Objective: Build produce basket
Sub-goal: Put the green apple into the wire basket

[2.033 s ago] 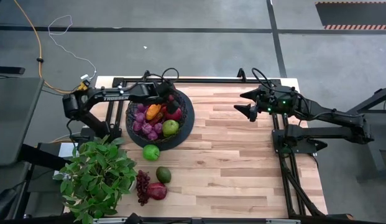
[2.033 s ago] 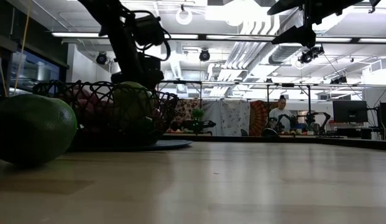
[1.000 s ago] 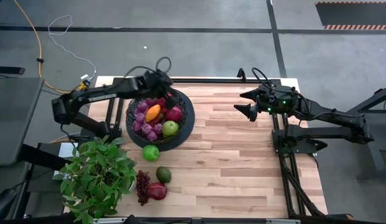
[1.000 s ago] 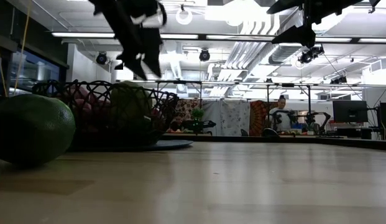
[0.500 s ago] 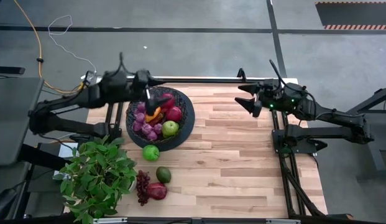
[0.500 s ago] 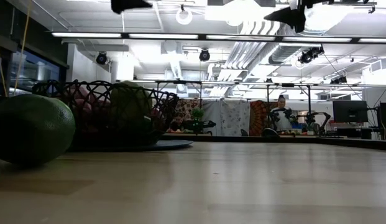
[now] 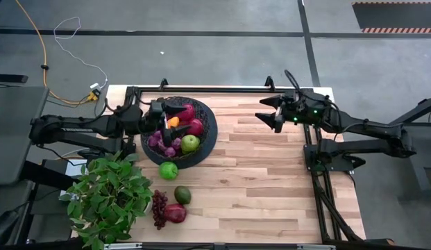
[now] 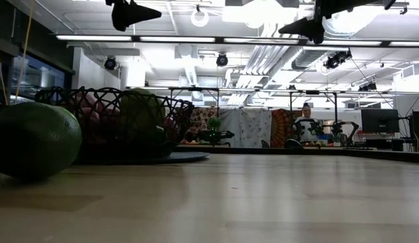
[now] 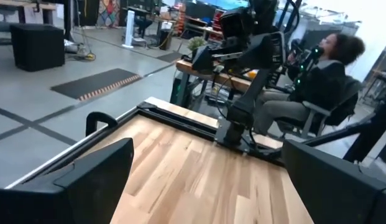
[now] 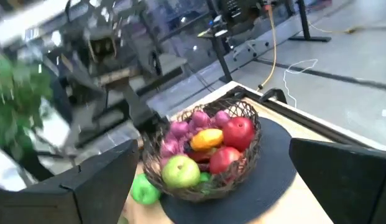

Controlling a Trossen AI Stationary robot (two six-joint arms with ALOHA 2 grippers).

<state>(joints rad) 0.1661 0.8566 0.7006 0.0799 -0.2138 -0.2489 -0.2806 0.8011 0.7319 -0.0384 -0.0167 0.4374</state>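
The left gripper [image 7: 175,110] hangs with its two dark fingers spread apart and empty, raised over the left side of the large round black wire-mesh basket [image 7: 203,142]; in the left wrist view the fingers [image 9: 87,177] stand wide with bare wooden table between them. The right gripper [image 7: 271,116] also has its fingers parted and holds nothing, raised over the table's far right part, well apart from the basket.

The basket sits on a dark round mat [image 10: 267,163] at the far left of the light wooden table [image 7: 271,187]. Inside it lie purple toy grape bunches [image 7: 161,142], a yellow-orange toy pepper [image 7: 171,122], two red toy pomegranates [image 7: 194,127] and a green toy apple [image 7: 190,143].

Just beside the basket's near rim, on the table, rests a second green toy apple [image 7: 168,169]. Nearer still from the basket lie a dark green toy avocado [image 7: 182,194], a dark red toy grape bunch [image 7: 159,207] and another red toy pomegranate [image 7: 175,212]. A leafy green potted plant [image 7: 110,198] stands near the basket, at the table's near left corner.
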